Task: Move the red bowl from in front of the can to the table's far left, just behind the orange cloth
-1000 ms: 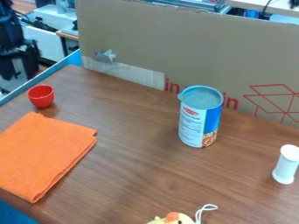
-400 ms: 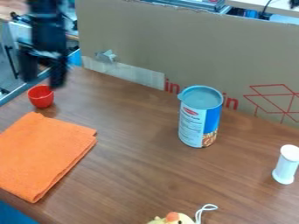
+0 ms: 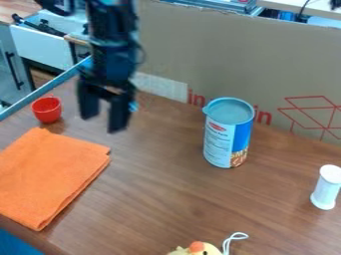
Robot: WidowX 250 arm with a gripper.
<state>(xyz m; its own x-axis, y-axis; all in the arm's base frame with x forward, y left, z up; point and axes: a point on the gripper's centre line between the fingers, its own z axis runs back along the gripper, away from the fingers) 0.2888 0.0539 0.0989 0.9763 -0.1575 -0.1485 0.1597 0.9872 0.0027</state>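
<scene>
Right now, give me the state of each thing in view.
Gripper: open, fingers apart, empty.
Red cup: upright, mouth up.
Orange cloth: folded, lying flat.
Can: standing upright.
White cylinder: standing upright.
Yellow toy: cut off by the bottom edge, posture cannot be told.
</scene>
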